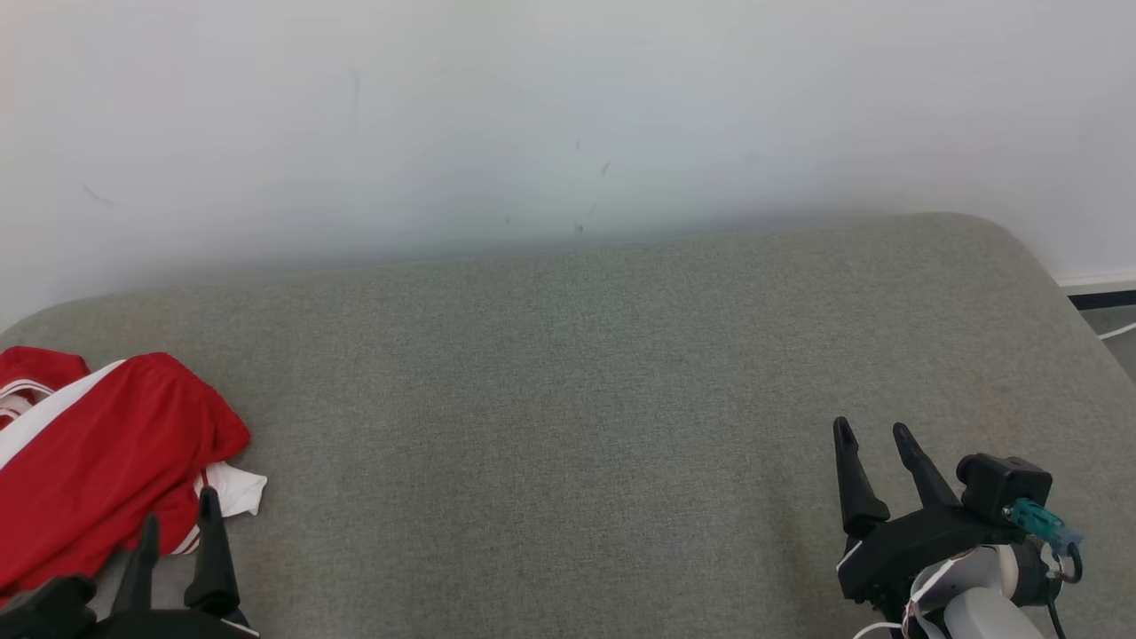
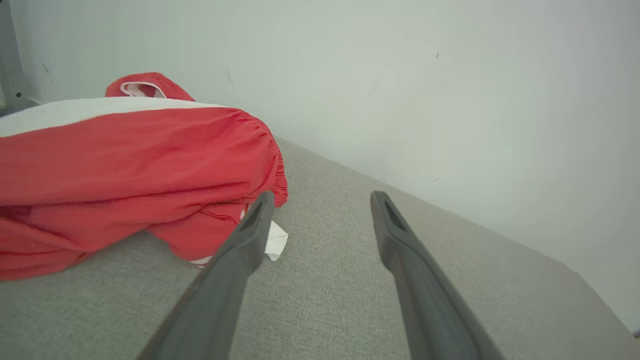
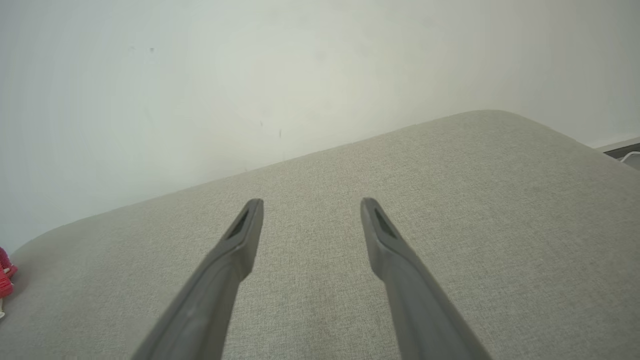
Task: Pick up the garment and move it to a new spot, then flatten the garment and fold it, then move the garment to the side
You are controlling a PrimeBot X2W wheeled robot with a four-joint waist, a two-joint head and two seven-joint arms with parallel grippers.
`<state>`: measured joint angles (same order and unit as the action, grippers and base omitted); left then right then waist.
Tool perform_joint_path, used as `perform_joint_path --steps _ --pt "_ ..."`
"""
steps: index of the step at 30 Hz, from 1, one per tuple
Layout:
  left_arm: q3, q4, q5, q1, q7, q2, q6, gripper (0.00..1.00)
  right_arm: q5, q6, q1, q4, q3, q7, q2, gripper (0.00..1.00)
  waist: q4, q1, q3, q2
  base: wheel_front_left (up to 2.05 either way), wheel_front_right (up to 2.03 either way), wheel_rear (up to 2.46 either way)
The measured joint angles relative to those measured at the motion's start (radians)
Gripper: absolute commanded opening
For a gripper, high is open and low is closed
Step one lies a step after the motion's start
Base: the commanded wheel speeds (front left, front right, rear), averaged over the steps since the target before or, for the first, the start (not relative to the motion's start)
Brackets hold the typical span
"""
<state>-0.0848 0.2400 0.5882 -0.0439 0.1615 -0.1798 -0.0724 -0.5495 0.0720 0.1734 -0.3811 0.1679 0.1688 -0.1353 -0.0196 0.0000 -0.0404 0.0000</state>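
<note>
The garment point(image 1: 98, 453) is red with white stripes and lies crumpled at the left edge of the grey cushioned surface point(image 1: 568, 390). In the left wrist view the garment point(image 2: 125, 170) fills the left half, with a white tag poking out beneath it. My left gripper point(image 1: 180, 519) is open at the lower left, just in front of the garment's near edge, holding nothing; in its wrist view the left gripper point(image 2: 322, 197) has its left finger close to the cloth. My right gripper point(image 1: 872, 430) is open at the lower right, far from the garment, and my right gripper point(image 3: 311, 202) hangs over bare fabric.
A white wall point(image 1: 568, 115) rises right behind the grey surface. The surface rounds off at its far right corner point(image 1: 1003, 240), where floor and a white cable point(image 1: 1116, 332) show. A sliver of the red garment point(image 3: 4, 280) sits at the right wrist view's left edge.
</note>
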Motion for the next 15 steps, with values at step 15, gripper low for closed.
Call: perform_joint_path --steps 15 --pt "-0.003 -0.032 -0.223 0.022 0.052 -0.019 -0.034 1.00 0.192 0.035 0.000 0.025 0.022 0.055 -0.014 1.00 0.009 0.0000 -0.008 0.0000 0.00 0.00 0.00"
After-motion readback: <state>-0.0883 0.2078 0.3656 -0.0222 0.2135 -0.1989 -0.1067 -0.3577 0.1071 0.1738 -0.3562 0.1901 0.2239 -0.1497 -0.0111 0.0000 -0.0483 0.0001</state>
